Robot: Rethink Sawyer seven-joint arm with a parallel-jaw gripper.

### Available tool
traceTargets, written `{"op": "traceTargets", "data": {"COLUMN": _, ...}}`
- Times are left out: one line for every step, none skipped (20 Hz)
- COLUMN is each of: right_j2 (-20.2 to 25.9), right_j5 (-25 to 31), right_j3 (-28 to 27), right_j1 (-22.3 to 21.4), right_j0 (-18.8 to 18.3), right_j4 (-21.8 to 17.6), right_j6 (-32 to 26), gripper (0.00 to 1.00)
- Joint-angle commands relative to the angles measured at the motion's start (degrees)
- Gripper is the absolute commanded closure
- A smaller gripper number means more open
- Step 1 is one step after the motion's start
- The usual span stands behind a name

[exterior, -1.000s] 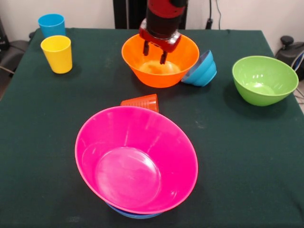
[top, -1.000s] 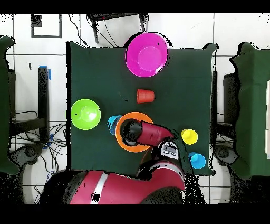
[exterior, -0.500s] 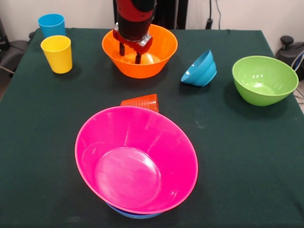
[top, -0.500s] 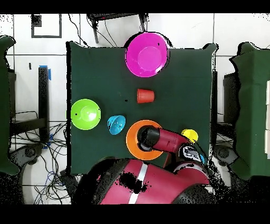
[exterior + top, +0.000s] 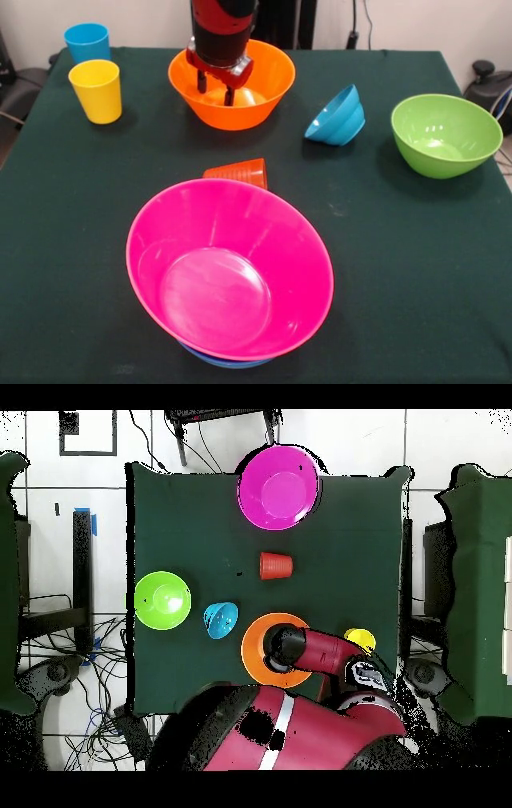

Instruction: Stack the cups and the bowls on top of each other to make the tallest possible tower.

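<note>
A dark green cloth-covered table carries everything. The gripper, fingers spread fully, is lowered inside the large glossy orange plastic bowl, nothing held. Judged light, stiff and slippery, it is best pinched at its thin rim.

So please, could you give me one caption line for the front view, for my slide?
Sawyer's tool reaches into the orange bowl at the table's far side, behind the pink bowl stack.

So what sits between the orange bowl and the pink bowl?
The orange-red ribbed cup, lying on its side between the orange bowl and the pink bowl. Both views show it; otherwise only bare green cloth.
</note>
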Motion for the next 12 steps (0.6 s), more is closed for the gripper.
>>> {"op": "traceTargets", "data": {"right_j2": 6.7, "right_j5": -3.4, "right_j3": 0.5, "right_j1": 2.8, "right_j0": -0.7, "right_j4": -4.4, "right_j6": -0.1, "gripper": 0.00}}
{"op": "traceTargets", "data": {"right_j2": 6.7, "right_j5": -3.0, "right_j3": 1.2, "right_j1": 2.0, "right_j0": -0.5, "right_j4": -4.3, "right_j6": 0.1, "gripper": 0.00}}
{"op": "traceTargets", "data": {"right_j2": 6.8, "right_j5": -2.5, "right_j3": 1.3, "right_j1": 1.6, "right_j0": -0.4, "right_j4": -4.3, "right_j6": 0.2, "gripper": 0.00}}
{"op": "traceTargets", "data": {"right_j2": 6.8, "right_j5": -1.7, "right_j3": 1.5, "right_j1": 0.8, "right_j0": -0.2, "right_j4": -4.2, "right_j6": 0.1, "gripper": 0.00}}
{"op": "traceTargets", "data": {"right_j2": 6.8, "right_j5": -1.3, "right_j3": 1.4, "right_j1": 0.5, "right_j0": -0.1, "right_j4": -4.1, "right_j6": 0.2, "gripper": 0.00}}
{"op": "traceTargets", "data": {"right_j2": 6.8, "right_j5": -1.2, "right_j3": 1.2, "right_j1": 0.1, "right_j0": 0.3, "right_j4": -4.2, "right_j6": 0.3, "gripper": 0.00}}
{"op": "traceTargets", "data": {"right_j2": 6.8, "right_j5": -1.5, "right_j3": 0.9, "right_j1": 0.3, "right_j0": 0.4, "right_j4": -4.5, "right_j6": 0.3, "gripper": 0.00}}
{"op": "traceTargets", "data": {"right_j2": 6.9, "right_j5": -2.8, "right_j3": 0.4, "right_j1": 0.9, "right_j0": 0.6, "right_j4": -4.8, "right_j6": 0.4, "gripper": 0.00}}
{"op": "traceTargets", "data": {"right_j2": 6.9, "right_j5": -3.2, "right_j3": 0.1, "right_j1": 1.3, "right_j0": 0.6, "right_j4": -5.0, "right_j6": 0.6, "gripper": 0.00}}
{"op": "traceTargets", "data": {"right_j2": 6.9, "right_j5": -4.0, "right_j3": -0.1, "right_j1": 1.7, "right_j0": 0.9, "right_j4": -5.2, "right_j6": 0.9, "gripper": 0.00}}
{"op": "traceTargets", "data": {"right_j2": 6.8, "right_j5": -4.0, "right_j3": -0.2, "right_j1": 1.7, "right_j0": 1.1, "right_j4": -5.3, "right_j6": 1.2, "gripper": 0.00}}
{"op": "traceTargets", "data": {"right_j2": 6.7, "right_j5": -3.9, "right_j3": 0.2, "right_j1": 1.3, "right_j0": 1.4, "right_j4": -5.2, "right_j6": 1.5, "gripper": 0.00}}
